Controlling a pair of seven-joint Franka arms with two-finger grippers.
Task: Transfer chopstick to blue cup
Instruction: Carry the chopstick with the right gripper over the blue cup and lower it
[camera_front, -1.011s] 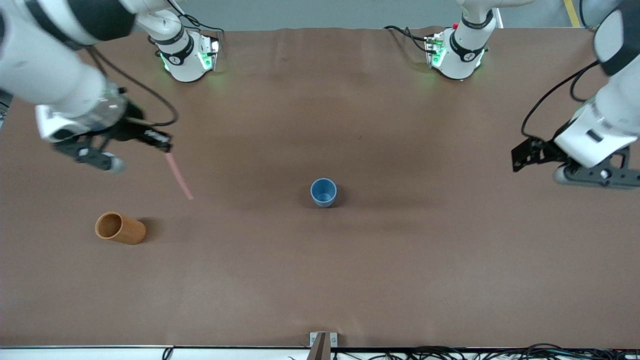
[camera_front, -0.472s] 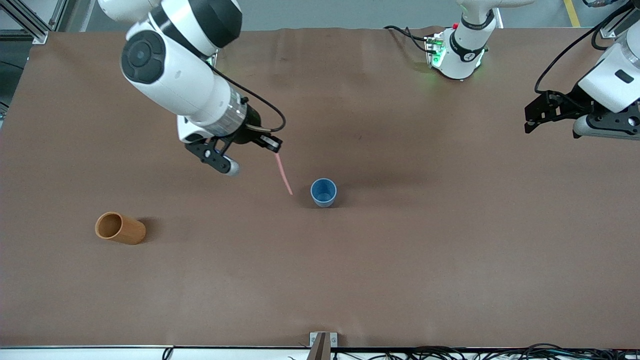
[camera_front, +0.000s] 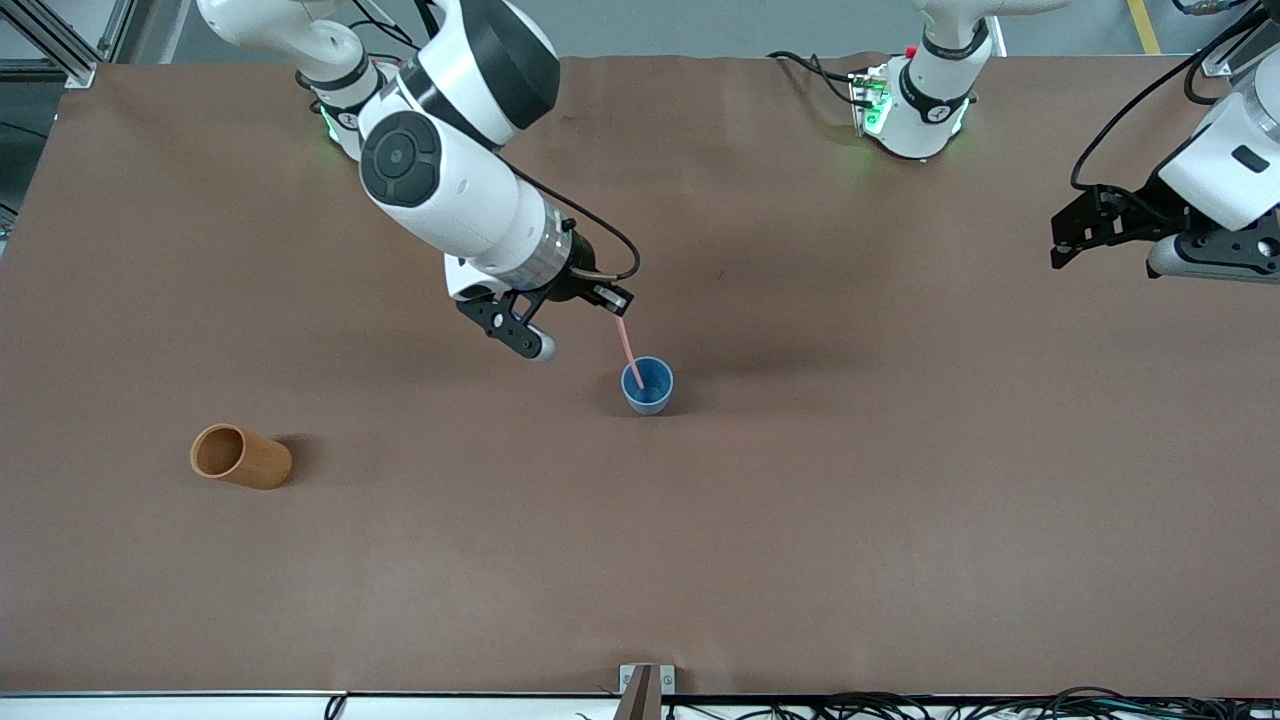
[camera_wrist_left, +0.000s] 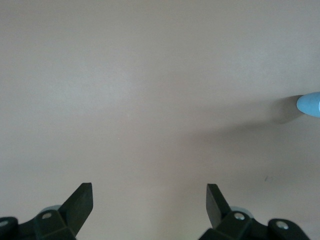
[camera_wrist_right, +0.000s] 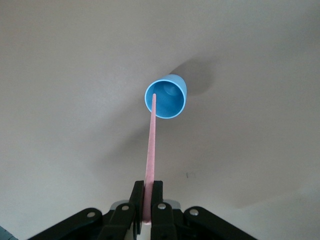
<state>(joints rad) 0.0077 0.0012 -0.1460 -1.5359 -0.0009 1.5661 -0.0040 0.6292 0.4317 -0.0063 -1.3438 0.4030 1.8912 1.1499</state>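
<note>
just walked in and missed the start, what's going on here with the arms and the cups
The right gripper is shut on the pink chopstick and holds it tilted over the blue cup, its lower tip at the cup's mouth. The left gripper waits open above the left arm's end of the table. An orange-brown cup stands toward the right arm's end.

Pink chopstick (camera_wrist_right: 150, 145), blue cup (camera_wrist_right: 168, 100), orange-brown cup (camera_front: 241, 457), brown table (camera_front: 800, 520)

This looks like a robotics lab. Two white robot arms (camera_front: 460, 190) are bolted to a table (camera_front: 800, 520) under brown covering, with loose cables (camera_front: 950, 705) along its edge.
</note>
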